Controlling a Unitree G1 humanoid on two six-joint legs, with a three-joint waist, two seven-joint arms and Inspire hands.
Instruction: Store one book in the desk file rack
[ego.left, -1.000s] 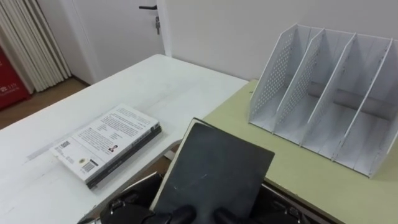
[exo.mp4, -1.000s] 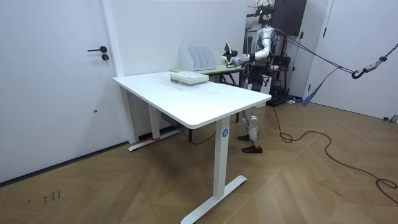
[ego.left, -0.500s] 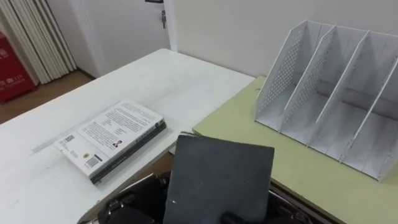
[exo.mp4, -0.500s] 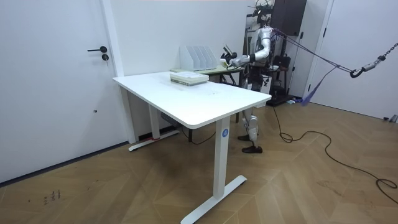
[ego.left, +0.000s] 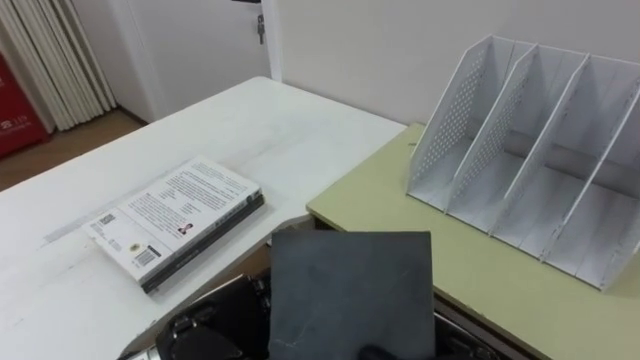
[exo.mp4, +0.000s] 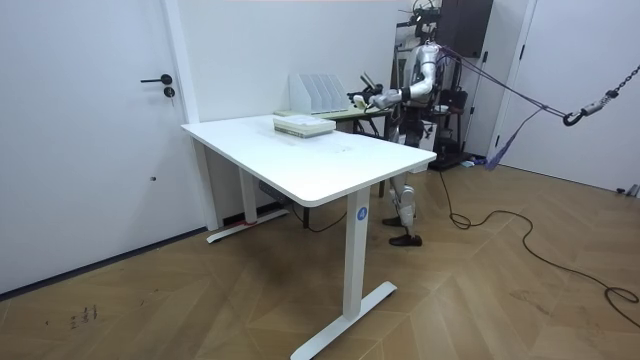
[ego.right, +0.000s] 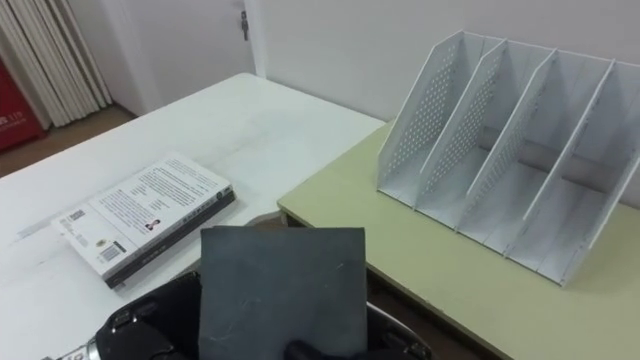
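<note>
Holding the dark book (ego.left: 350, 295) upright, well short of the file rack (ego.left: 530, 150): my right robot hand (ego.left: 375, 352) pinches its bottom edge; of my left robot hand (ego.left: 205, 330) I cannot tell the grasp. Risk: this low pinch may let it tip against a divider (ego.left: 487, 128).

You have a plain white wall (exo.mp4: 250, 50) behind the work area, with a white door (exo.mp4: 90, 130) in it that carries a dark lever handle (exo.mp4: 158, 80). The floor (exo.mp4: 200, 300) is herringbone wood in a warm brown. A white bench (exo.mp4: 330, 165) stands on white legs (exo.mp4: 350, 260) out from that wall. Just beside its far end sits a lower, pale green bench (ego.left: 480, 270), with no visible gap between the two tops. Beige curtains (ego.left: 60, 60) hang at your far left, next to something red (ego.left: 15, 120). A tall dark cabinet (exo.mp4: 465, 30) stands in the back corner. The light is even and soft.
</note>
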